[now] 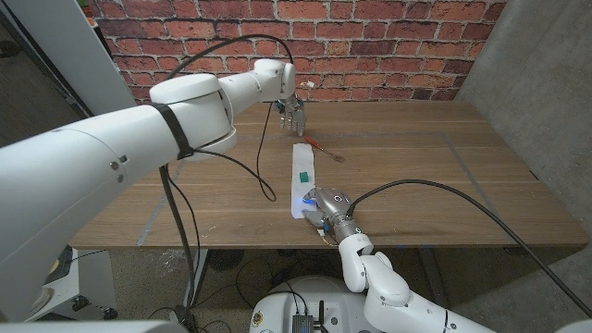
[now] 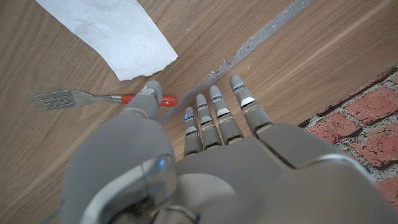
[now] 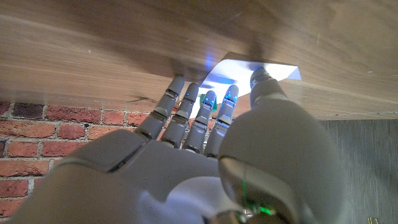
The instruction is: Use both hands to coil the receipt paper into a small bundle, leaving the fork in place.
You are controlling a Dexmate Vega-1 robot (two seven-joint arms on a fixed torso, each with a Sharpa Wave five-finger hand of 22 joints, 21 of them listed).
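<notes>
Now your hands sit at opposite ends of the receipt paper point(image 1: 302, 176).
Your right hand point(image 1: 326, 209) rests on its near end; your left hand point(image 1: 294, 114) hovers spread, empty, beside the fork point(image 2: 87, 98).

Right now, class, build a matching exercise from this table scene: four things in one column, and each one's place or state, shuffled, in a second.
Things:
1. receipt paper
2. fork
3. left hand
4. right hand

Places or states:
A. at the paper's near end
B. red handle, lying beside the paper's far end
C. a long white strip, still flat and uncoiled
D. beyond the paper's far end, holding nothing

Pairs: 1-C, 2-B, 3-D, 4-A
</notes>
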